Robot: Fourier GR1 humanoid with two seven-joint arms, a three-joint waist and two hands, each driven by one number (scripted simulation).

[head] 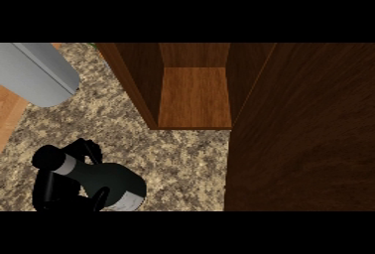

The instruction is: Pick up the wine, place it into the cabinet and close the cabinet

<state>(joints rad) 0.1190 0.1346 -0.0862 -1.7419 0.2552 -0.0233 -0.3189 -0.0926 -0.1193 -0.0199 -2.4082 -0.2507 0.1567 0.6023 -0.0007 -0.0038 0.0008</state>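
Note:
The wine bottle (110, 181) is dark, with a black cap, a grey neck band and a pale label. It lies tilted at the lower left over the speckled counter (183, 158), cap pointing up-left. My left hand (45, 191) is curled round it, with black fingers showing on both sides of the body and near the neck. The wooden cabinet (194, 94) stands open in the middle, and its bare shelf is up and to the right of the bottle. Its dark door (307, 134) is swung open and fills the right side. My right hand does not show.
A large grey rounded cylinder (36, 74) reaches in from the upper left corner above the counter. A strip of light wood (9, 116) runs along the left edge. Bare counter lies between the bottle and the cabinet's front.

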